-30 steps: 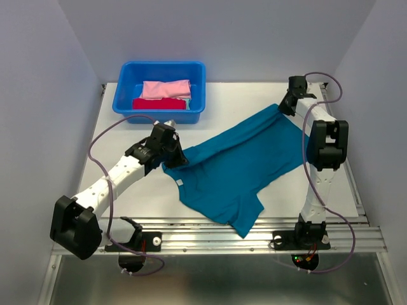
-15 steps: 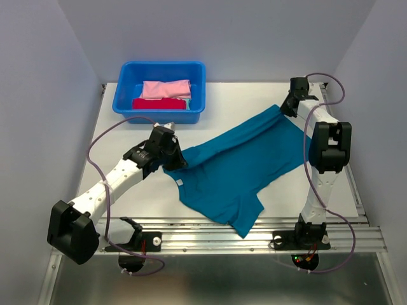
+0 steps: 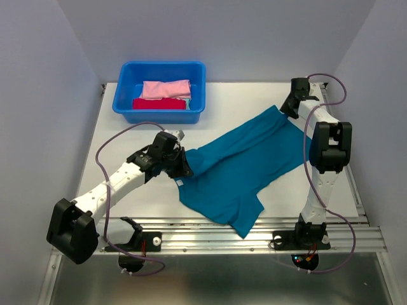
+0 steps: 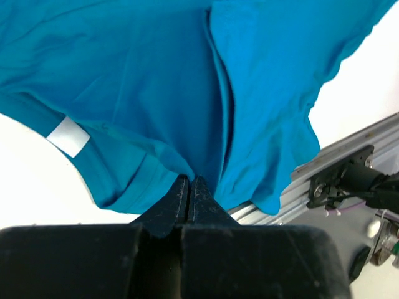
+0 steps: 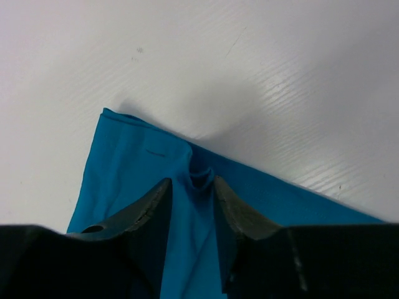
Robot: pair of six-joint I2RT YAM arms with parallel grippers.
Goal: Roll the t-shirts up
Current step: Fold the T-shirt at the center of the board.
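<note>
A teal-blue t-shirt [image 3: 245,162] lies spread diagonally across the white table. My left gripper [image 3: 180,169] is shut on a fold of its left edge near the collar; the left wrist view shows the jaws [image 4: 190,182] pinched together on the cloth [image 4: 156,75], beside a white label [image 4: 68,137]. My right gripper [image 3: 288,109] sits at the shirt's far right corner. Its jaws [image 5: 190,185] stand apart over a small pucker of cloth [image 5: 201,175]. A pink bundle [image 3: 166,88] and a red bundle [image 3: 159,103] lie in the tub.
The bright-blue plastic tub [image 3: 124,107] stands at the back left of the table. The metal rail [image 3: 210,236] runs along the near edge, and the shirt's lower corner hangs over it. Grey walls close in both sides.
My left gripper has moved right and toward the near edge, drawing the shirt's left edge inward with it. The right gripper has barely shifted at the far corner.
</note>
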